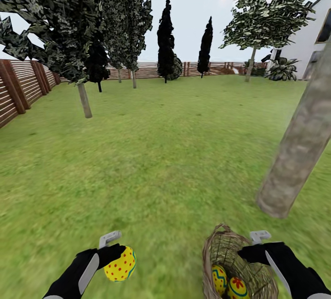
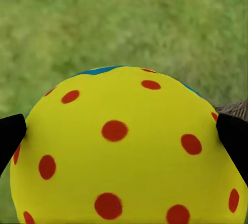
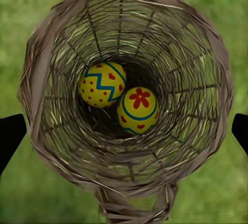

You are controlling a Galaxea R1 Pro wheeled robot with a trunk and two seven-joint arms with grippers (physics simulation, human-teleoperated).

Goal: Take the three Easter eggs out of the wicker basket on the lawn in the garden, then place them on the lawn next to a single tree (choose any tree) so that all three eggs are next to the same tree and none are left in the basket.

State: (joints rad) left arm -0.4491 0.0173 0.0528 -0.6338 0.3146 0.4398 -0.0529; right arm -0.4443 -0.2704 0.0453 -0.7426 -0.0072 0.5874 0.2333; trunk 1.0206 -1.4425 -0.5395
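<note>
1. While the left gripper [image 1: 111,254] clamps a yellow red-dotted egg [image 1: 120,264] between both fingers, that egg hangs over the lawn [image 1: 156,152], well apart from the basket (left wrist view: fingertips [image 2: 11,137] press its two sides).
2. Right gripper [image 3: 124,131] holds up the wicker basket [image 1: 216,248], jaws spread wide; fingertips sit outside the rim on either side.
3. Two eggs lie touching at the basket bottom: zigzag egg [image 3: 102,84] and flower-marked egg [image 3: 138,109].
4. Basket is held above the grass; there is a thick grey-brown trunk [image 1: 299,147], to the robot's right.
5. Farther off: brown fence [image 1: 20,85], dark cypress-like trees [image 1: 165,37], white house [image 1: 305,42].
</note>
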